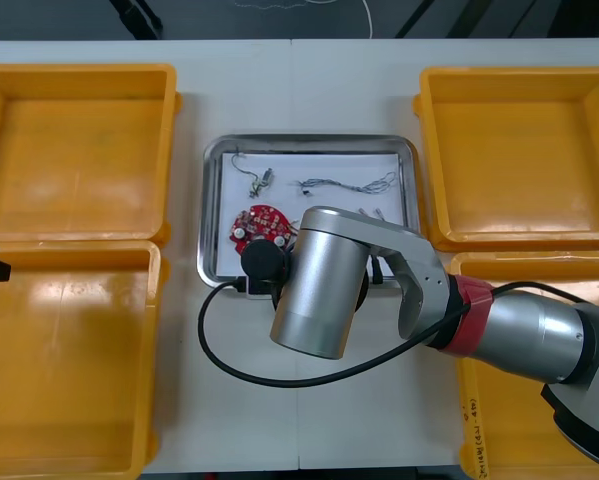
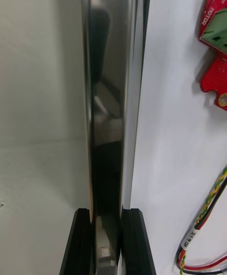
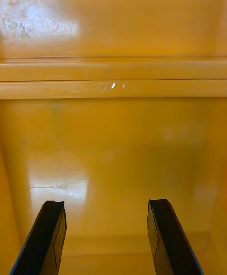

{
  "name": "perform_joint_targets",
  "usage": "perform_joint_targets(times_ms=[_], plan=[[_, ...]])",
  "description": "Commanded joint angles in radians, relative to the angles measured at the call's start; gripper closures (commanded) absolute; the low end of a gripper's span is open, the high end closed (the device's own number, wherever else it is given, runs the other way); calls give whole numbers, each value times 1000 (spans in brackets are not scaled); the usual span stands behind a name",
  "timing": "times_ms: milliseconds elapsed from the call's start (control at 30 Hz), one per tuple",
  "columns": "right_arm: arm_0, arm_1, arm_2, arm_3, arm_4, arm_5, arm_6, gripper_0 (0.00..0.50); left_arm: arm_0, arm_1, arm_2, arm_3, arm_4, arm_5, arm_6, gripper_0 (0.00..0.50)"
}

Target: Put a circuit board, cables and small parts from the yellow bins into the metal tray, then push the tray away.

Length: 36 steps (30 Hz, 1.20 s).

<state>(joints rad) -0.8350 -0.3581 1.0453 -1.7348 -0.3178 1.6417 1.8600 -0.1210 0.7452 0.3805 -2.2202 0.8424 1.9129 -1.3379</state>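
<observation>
The right gripper (image 2: 108, 214) is clamped on the near rim of the metal tray (image 1: 211, 200), one finger inside the wall and one outside. The tray sits between the yellow bins (image 1: 524, 150) and holds a round red circuit board (image 1: 260, 221), a red and yellow cable (image 2: 208, 220) and thin cables (image 1: 349, 183) on its white floor. The left gripper (image 3: 106, 207) hangs over a left-side yellow bin, its fingers wide apart.

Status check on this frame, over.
Right gripper shut on near rim of metal tray. Left gripper open, parked over a left-side yellow bin. Circuit board and cables in tray. Nothing seen blocking the push.
</observation>
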Motion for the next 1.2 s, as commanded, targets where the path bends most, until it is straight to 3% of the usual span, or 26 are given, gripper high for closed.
perform_joint_targets(times_ms=[33,600,833,1200], plan=[[-33,19,-28,28,6,-26,65,500,20,43,31,-30,6,7,6,0],[-70,21,-93,89,2,-31,111,500,20,43,31,-30,6,7,6,0],[-121,22,-139,170,-64,-71,142,500,20,43,31,-30,6,7,6,0],[-148,25,-160,227,-66,-126,176,500,20,43,31,-30,6,7,6,0]])
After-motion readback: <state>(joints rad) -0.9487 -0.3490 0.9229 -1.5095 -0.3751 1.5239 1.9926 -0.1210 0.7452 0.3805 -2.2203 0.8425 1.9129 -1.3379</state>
